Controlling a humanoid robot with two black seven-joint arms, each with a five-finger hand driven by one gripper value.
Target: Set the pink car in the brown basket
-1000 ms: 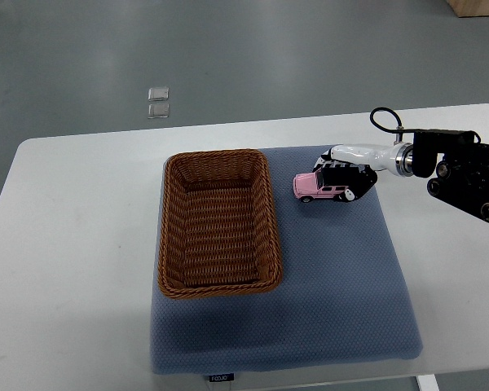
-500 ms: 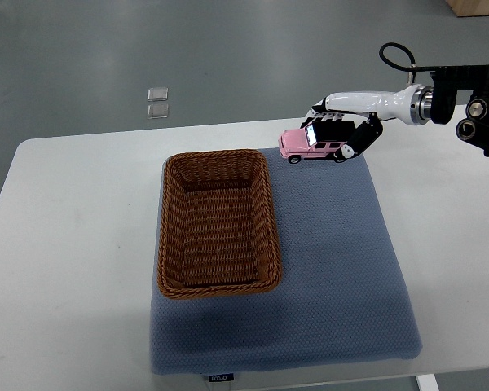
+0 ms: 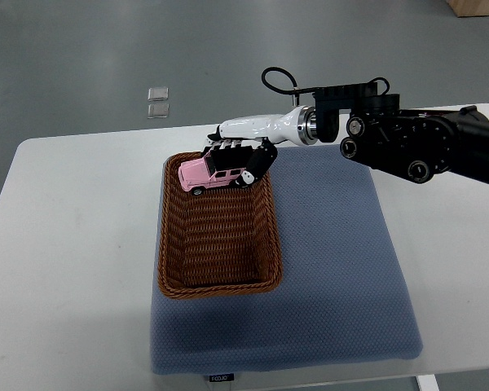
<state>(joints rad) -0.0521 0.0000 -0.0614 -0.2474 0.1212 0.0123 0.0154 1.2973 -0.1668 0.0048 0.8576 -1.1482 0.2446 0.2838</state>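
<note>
The pink car (image 3: 202, 173) hangs over the far end of the brown basket (image 3: 172, 244), held above its woven floor. My right hand (image 3: 236, 156) is shut on the car from above, its black fingers (image 3: 257, 165) wrapped around the roof and rear. The right arm reaches in from the right edge across the blue mat. The basket is a rectangular wicker tray lying lengthwise on the mat's left part, with nothing inside it. No left arm shows.
A blue-grey mat (image 3: 334, 277) covers the middle of the white table (image 3: 73, 244). Two small clear squares (image 3: 158, 101) lie on the grey floor beyond the table's far edge.
My right hand lifted the pink car off the mat and carried it left; the car now hangs over the basket's far end.
</note>
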